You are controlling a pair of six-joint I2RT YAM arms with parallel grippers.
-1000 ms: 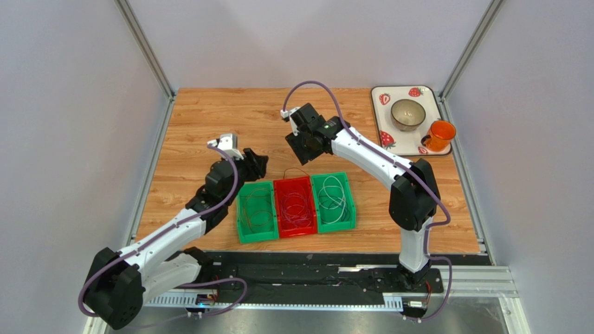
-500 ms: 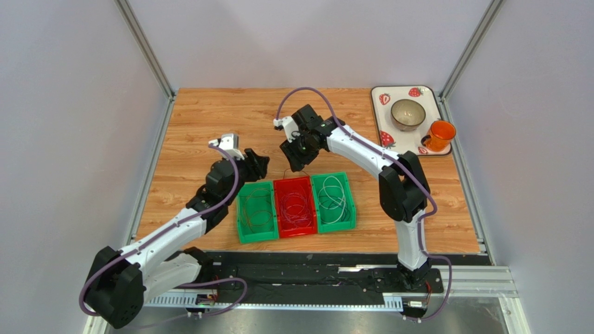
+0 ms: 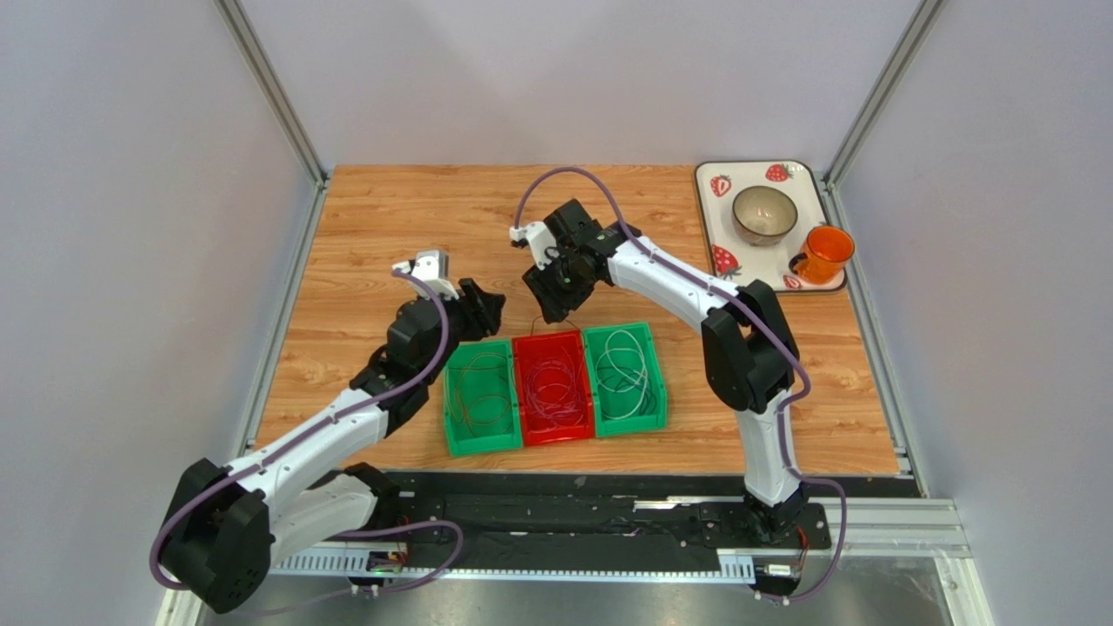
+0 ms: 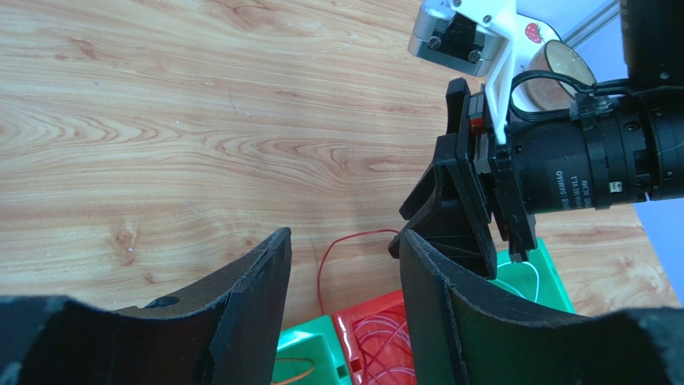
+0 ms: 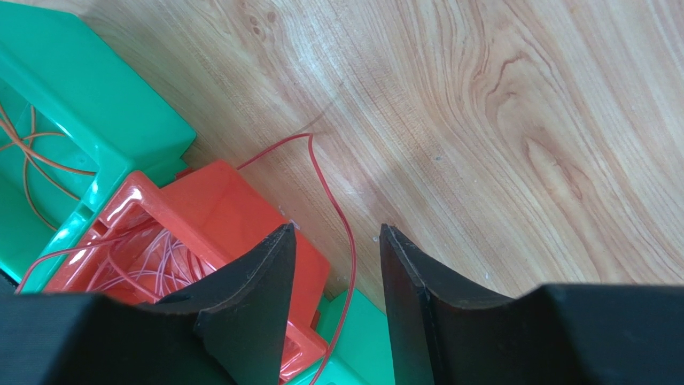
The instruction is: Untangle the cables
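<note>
Three bins stand side by side. The left green bin (image 3: 452, 407) holds brown-orange cables (image 3: 483, 391). The red bin (image 3: 550, 339) holds red and pale pink cables (image 3: 557, 391). The right green bin (image 3: 657, 381) holds white and grey cables (image 3: 627, 368). One red strand (image 5: 317, 160) loops out over the red bin's far rim onto the table; it also shows in the left wrist view (image 4: 321, 273). My right gripper (image 3: 548, 300) is open just above this loop, and the strand runs between its jaws (image 5: 337, 231). My left gripper (image 3: 489, 308) is open and empty, close beside it at the left green bin's far edge (image 4: 344, 237).
A strawberry-patterned tray (image 3: 712, 222) at the back right carries a beige bowl (image 3: 764, 213) and an orange cup (image 3: 823, 252). Metal frame posts run along both sides of the wooden table (image 3: 392, 222). The two grippers are very close to each other.
My right gripper has moved left and down toward the red bin's far rim, over the loose red loop. The left arm has stayed still.
</note>
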